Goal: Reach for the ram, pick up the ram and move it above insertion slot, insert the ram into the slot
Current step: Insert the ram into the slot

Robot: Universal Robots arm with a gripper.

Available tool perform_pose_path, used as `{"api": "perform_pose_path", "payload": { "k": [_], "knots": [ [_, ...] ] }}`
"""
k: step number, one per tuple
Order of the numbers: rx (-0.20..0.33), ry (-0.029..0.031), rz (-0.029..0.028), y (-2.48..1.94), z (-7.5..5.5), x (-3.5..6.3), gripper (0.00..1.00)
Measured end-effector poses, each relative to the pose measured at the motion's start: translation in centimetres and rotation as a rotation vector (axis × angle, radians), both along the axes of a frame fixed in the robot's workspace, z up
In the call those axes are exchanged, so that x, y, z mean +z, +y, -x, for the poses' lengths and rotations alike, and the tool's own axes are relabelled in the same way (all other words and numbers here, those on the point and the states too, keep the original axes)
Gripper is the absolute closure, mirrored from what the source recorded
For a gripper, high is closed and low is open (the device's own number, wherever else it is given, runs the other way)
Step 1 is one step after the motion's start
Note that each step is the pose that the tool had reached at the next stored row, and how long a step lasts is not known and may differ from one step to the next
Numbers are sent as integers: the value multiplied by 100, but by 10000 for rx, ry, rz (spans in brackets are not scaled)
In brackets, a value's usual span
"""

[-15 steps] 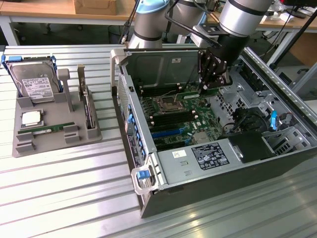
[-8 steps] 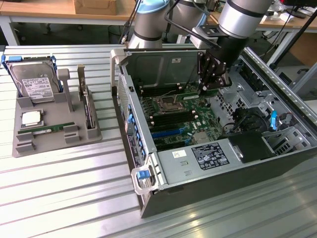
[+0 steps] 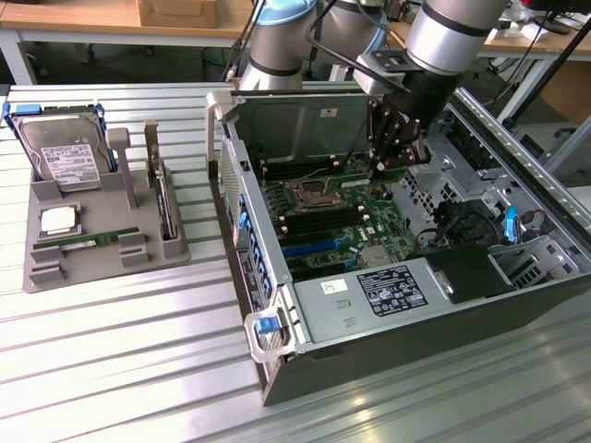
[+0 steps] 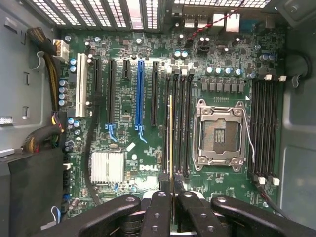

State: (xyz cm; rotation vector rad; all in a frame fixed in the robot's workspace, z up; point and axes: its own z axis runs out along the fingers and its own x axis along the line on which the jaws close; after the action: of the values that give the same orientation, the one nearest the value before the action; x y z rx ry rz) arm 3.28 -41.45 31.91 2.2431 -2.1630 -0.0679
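A robot arm is seen reaching into an open computer case (image 3: pixel 277 369) that lies on a ribbed metal worktop (image 3: pixel 111 369), with a grey parts tray (image 3: pixel 55 268) well apart at 9 o'clock of the case in the exterior view. The claw (image 4: pixel 171 193) is pinched on the ram (image 4: pixel 171 138), which is held edge-down above the motherboard, toward 12 o'clock of the board in that view. In the wrist view the stick is seen as a thin line running along the slot (image 4: pixel 167 118), in the bank of 4 black memory sockets just beside the square processor socket (image 4: pixel 218 136); whether it touches the socket cannot be told. Several risks are judged likely. If the stick is offset sideways, its edge could be pressed onto a socket wall or into the neighbouring socket. If it is tilted along its length, 1 end could be seated first and jammed. If the pale end clips (image 4: pixel 176 72) are closed, entry could be blocked. Under downward force, the thin board could be slid within the pinch or bent.
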Motion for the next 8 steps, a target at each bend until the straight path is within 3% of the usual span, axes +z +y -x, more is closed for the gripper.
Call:
{"api": "perform_pose_path", "payload": {
  "k": [8],
  "knots": [
    [0,0,0,0,1,-39,88]
  ]
}}
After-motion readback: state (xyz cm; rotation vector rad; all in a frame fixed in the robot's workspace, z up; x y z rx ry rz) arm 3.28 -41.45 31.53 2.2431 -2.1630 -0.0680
